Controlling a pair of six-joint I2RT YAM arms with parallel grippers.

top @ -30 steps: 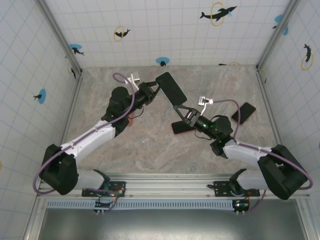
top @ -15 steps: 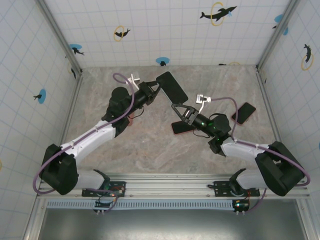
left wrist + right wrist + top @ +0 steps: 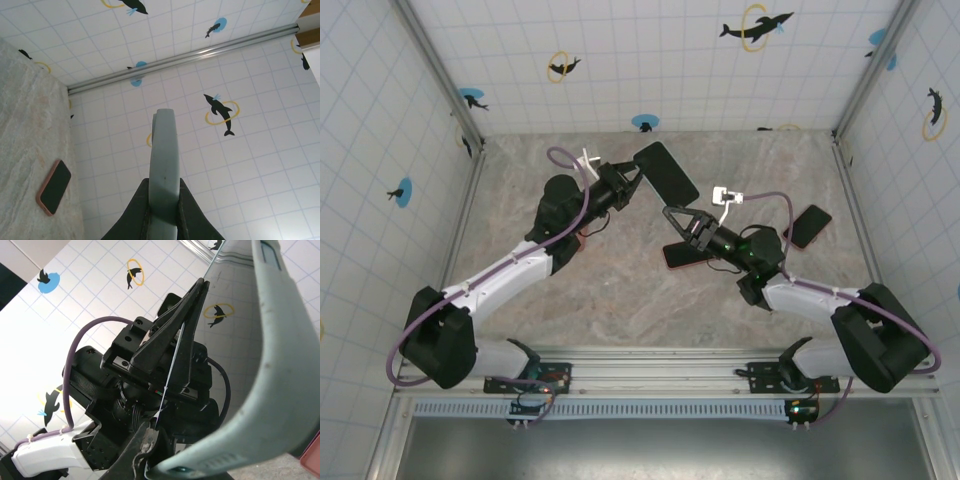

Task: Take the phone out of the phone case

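Note:
My left gripper (image 3: 638, 178) holds the phone (image 3: 665, 172) up above the table, dark face towards the overhead camera. In the left wrist view its fingers (image 3: 187, 207) are shut on the edge of the pale blue-grey phone case (image 3: 164, 150). My right gripper (image 3: 670, 211) is at the phone's lower end. In the right wrist view the phone case (image 3: 280, 370) bows away from the glossy phone (image 3: 235, 325), and its corner sits in my right gripper (image 3: 165, 467), closed on it. The left gripper (image 3: 185, 320) clamps the far edge.
A red-cased phone (image 3: 682, 256) lies on the marble table (image 3: 570, 290) under my right arm. Another red-edged phone (image 3: 807, 226) lies near the right wall and also appears as a pink-cased phone (image 3: 53, 186). Tiled walls enclose three sides.
My right gripper has shifted slightly left and back to the phone's lower end, and its jaws have narrowed onto the case. The left arm has stayed almost still, but the phone has shifted slightly right.

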